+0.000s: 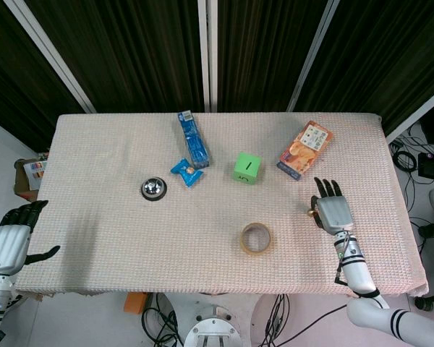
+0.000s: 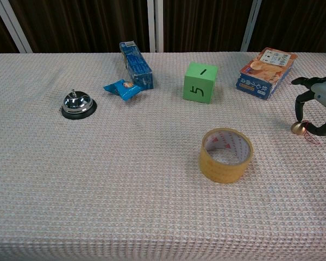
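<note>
In the chest view the right hand (image 2: pixel 321 103) is cut off by the frame's edge at 3 o'clock, so only its curled fingers (image 2: pixel 299 104) show above the small brass bell (image 2: pixel 298 128). In the head view that bell (image 1: pixel 310 212) is mostly hidden beside the hand. Contact cannot be told.

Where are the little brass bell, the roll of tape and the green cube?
small brass bell (image 2: pixel 298 128), chest view, on its round body, beside the right hand (image 2: pixel 319 103).
tape roll (image 2: pixel 226 165), chest view, on its outer front wall.
green cube (image 2: pixel 199 88), chest view, on its front face.

Bright even light, soft shadows, sharp
</note>
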Available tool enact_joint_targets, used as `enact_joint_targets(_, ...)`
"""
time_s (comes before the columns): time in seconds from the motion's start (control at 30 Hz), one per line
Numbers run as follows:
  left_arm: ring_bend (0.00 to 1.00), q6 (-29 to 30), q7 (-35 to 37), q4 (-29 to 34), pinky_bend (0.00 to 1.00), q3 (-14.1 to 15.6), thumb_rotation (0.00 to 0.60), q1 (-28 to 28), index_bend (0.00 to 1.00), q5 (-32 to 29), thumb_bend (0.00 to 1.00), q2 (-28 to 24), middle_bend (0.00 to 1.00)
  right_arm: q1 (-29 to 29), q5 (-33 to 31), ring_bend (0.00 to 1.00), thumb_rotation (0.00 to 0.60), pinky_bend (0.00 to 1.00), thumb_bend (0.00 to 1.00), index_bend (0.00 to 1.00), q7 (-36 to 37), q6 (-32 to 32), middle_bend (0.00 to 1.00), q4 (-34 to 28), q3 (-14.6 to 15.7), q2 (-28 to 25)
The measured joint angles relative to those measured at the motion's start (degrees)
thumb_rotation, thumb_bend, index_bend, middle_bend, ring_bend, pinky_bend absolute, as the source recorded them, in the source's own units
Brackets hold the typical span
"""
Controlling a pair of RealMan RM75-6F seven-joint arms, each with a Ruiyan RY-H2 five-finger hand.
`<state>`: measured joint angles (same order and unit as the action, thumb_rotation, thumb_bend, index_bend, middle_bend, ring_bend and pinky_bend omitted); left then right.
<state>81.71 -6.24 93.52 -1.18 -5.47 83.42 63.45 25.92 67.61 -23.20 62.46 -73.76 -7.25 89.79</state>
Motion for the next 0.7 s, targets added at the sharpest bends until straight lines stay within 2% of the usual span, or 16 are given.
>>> enact_joint_targets(0.7,0.13,-0.4,0.2,-0.2,0.18,0.1,0.493,0.0,0.11,-0.4,0.13,0.0,0.12,-0.2,0.1,0.00,0.600,0.00,0.35,0.59,-0.3,1.3,0.04,1.0,-0.2,0.9)
